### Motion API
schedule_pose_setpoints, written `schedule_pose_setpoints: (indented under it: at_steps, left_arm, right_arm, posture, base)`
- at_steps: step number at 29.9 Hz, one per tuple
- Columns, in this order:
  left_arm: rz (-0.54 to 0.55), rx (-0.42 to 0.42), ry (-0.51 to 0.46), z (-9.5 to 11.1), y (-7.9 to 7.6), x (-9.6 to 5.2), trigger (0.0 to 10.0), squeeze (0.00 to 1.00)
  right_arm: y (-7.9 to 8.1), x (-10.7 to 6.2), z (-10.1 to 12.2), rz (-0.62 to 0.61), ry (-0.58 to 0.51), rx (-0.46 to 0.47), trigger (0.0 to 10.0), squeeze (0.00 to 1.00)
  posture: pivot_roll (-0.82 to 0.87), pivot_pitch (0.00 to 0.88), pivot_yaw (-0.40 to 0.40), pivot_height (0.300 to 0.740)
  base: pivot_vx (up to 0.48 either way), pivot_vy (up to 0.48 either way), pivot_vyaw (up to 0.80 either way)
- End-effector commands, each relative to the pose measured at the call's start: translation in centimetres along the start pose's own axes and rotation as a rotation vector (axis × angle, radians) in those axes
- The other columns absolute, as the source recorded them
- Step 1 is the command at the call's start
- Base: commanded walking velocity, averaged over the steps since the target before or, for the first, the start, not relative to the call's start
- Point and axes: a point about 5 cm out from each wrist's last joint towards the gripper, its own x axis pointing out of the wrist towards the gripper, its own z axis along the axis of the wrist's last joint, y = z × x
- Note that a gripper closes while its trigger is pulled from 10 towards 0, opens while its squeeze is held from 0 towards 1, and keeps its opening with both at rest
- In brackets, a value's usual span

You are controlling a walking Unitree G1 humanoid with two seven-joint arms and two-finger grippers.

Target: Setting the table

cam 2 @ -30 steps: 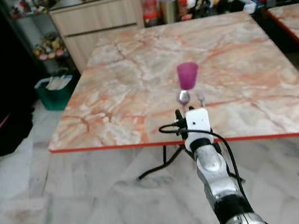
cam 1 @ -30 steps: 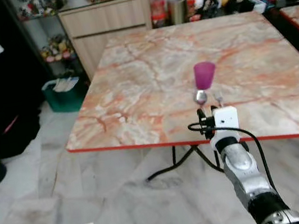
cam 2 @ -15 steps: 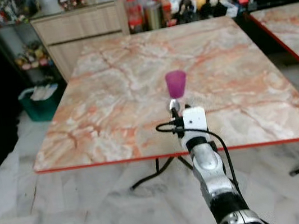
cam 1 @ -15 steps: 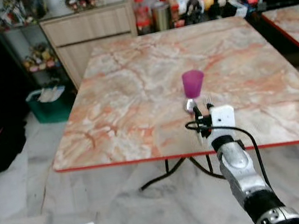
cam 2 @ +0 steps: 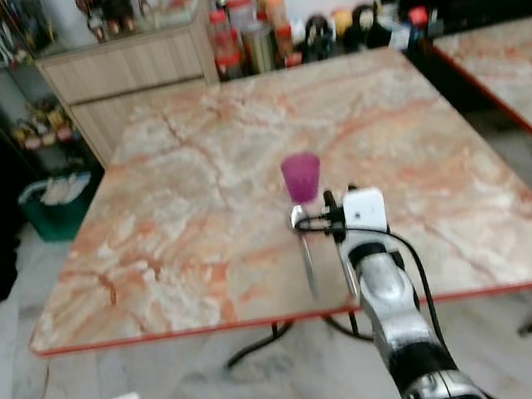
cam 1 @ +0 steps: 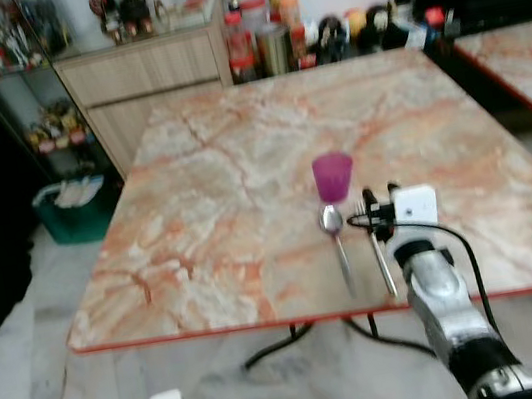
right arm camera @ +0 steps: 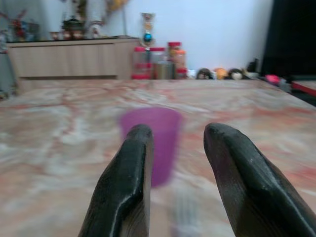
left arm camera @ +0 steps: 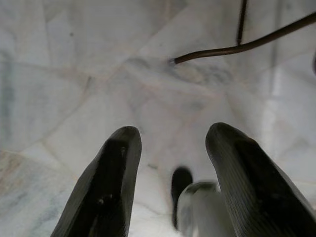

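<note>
A purple cup point(cam 1: 333, 176) stands upright on the marble table point(cam 1: 215, 197), set back from its front edge. Just in front of the cup a spoon point(cam 1: 336, 239) and a fork point(cam 1: 381, 260) lie side by side, handles toward me. My right gripper point(cam 1: 379, 194) hovers open over the fork's head, right of the cup, with nothing between its fingers. Through the right wrist view the cup point(right arm camera: 159, 143) stands just ahead, partly behind one finger point(right arm camera: 127, 182). My left gripper point(left arm camera: 173, 136) hangs low and open over the floor.
A wooden cabinet point(cam 1: 147, 72) and a row of jars and bottles point(cam 1: 267, 42) stand behind the table. A green bin point(cam 1: 70, 205) sits on the floor at the left. A second marble table point(cam 1: 527, 57) stands at the right. Table legs point(left arm camera: 237, 47) cross the marble floor.
The camera has come closer to the table and shifted. My right gripper has advanced from the table's front edge to above the fork, beside the cup. Cup, spoon and fork have stayed put.
</note>
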Motion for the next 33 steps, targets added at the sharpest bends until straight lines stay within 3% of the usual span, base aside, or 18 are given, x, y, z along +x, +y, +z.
schedule_pose_setpoints:
  at_steps: [1, 16, 25, 26, 27, 29, 30, 31, 32, 33]
  left_arm:
    - [0.026, -0.006, 0.004, -0.1, 0.8, -0.1, 10.0, 0.00]
    - [0.029, -0.004, 0.010, -0.4, 0.9, -0.2, 10.0, 0.00]
    - [0.024, 0.001, 0.011, -0.3, 0.8, -0.2, 10.0, 0.00]
    - [0.024, 0.000, 0.012, -0.3, 0.8, -0.2, 10.0, 0.00]
    - [0.024, 0.000, 0.012, -0.3, 0.8, -0.2, 10.0, 0.00]
    - [0.024, 0.000, 0.012, -0.3, 0.8, -0.2, 10.0, 0.00]
    - [0.024, -0.001, 0.013, -0.3, 0.8, -0.2, 10.0, 0.00]
    - [0.024, -0.001, 0.013, -0.3, 0.8, -0.2, 10.0, 0.00]
    - [0.024, -0.001, 0.014, -0.3, 0.8, -0.2, 10.0, 0.00]
    - [0.022, -0.001, 0.016, -0.4, 0.8, -0.2, 10.0, 0.00]
  right_arm:
    - [0.9, 0.1, 0.3, 0.023, -0.012, 0.007, 10.0, 0.00]
    - [1.2, -1.8, -1.8, 0.004, 0.060, 0.011, 10.0, 0.00]
    - [0.1, -1.5, -1.8, -0.062, 0.088, 0.023, 10.0, 0.00]
    - [-0.1, -1.4, -1.8, -0.076, 0.094, 0.028, 10.0, 0.76]
    - [-0.3, -1.2, -1.9, -0.097, 0.113, 0.033, 10.0, 0.85]
    - [-0.4, -1.2, -2.0, -0.103, 0.125, 0.030, 10.0, 0.85]
    - [-0.5, -1.0, -2.0, -0.099, 0.139, 0.037, 10.0, 0.53]
    - [-0.5, -1.0, -2.0, -0.099, 0.139, 0.037, 10.0, 0.53]
    - [-0.6, -1.0, -2.0, -0.097, 0.144, 0.037, 10.0, 0.00]
    - [-0.7, -0.7, -1.9, -0.090, 0.155, 0.031, 10.0, 0.00]
  posture:
    - [0.05, 0.000, 0.073, 0.740]
    - [0.04, 0.000, 0.076, 0.740]
    - [0.04, 0.000, 0.078, 0.740]
    - [0.04, 0.000, 0.076, 0.740]
    - [0.04, 0.000, 0.077, 0.740]
    - [0.04, 0.000, 0.077, 0.740]
    - [0.05, 0.000, 0.076, 0.740]
    - [0.05, 0.000, 0.076, 0.740]
    - [0.04, 0.000, 0.078, 0.740]
    - [0.04, 0.000, 0.080, 0.740]
  base:
    - [0.270, 0.000, 0.00]
    - [0.000, 0.000, 0.00]
    - [0.000, 0.000, 0.00]
    - [0.000, 0.000, 0.00]
    - [0.000, 0.000, 0.00]
    - [0.000, 0.000, 0.00]
    - [0.000, 0.000, 0.00]
    - [0.000, 0.000, 0.00]
    - [0.000, 0.000, 0.00]
    - [0.000, 0.000, 0.00]
